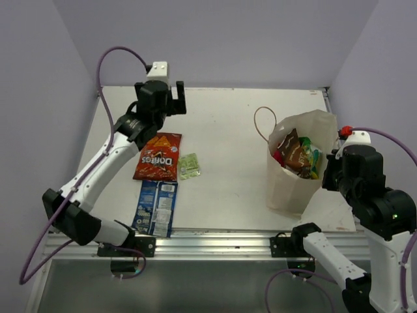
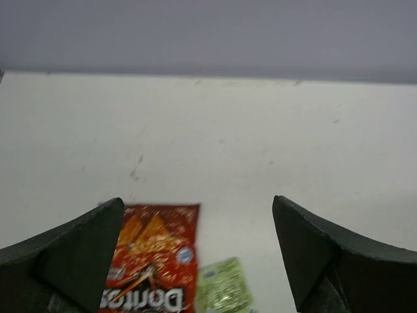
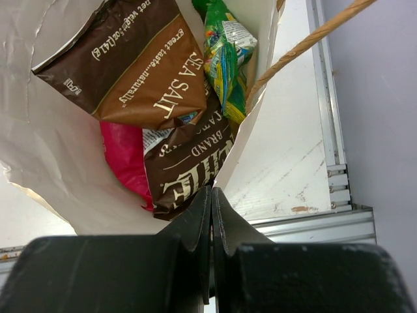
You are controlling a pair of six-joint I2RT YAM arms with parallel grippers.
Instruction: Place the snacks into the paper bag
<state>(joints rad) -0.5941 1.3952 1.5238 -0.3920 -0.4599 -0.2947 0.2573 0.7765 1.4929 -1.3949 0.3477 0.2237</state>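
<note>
Top external: a blue packet (image 1: 156, 207) lies at the near-left edge, with Doritos (image 1: 158, 156) and a pale green packet (image 1: 189, 166) just beyond. The left gripper (image 1: 174, 99) hangs toward the far edge, jaws apart and empty. The bag (image 1: 287, 189) stands near the right edge, holding a brown packet (image 3: 143, 65), a green packet (image 3: 225, 59) and a magenta packet (image 3: 127, 156). The right gripper (image 3: 211, 208) is beside it, jaws together.

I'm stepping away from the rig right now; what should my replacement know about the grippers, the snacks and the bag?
Left gripper: open, empty, above the table near the red Doritos packet.
Right gripper: shut on the rim of the paper bag.
Done: brown sea-salt packet, green packet and magenta packet show inside the bag; more may be hidden beneath.
Left: the Doritos, small pale green packet and blue packet lie flat on the table's left side.
</note>
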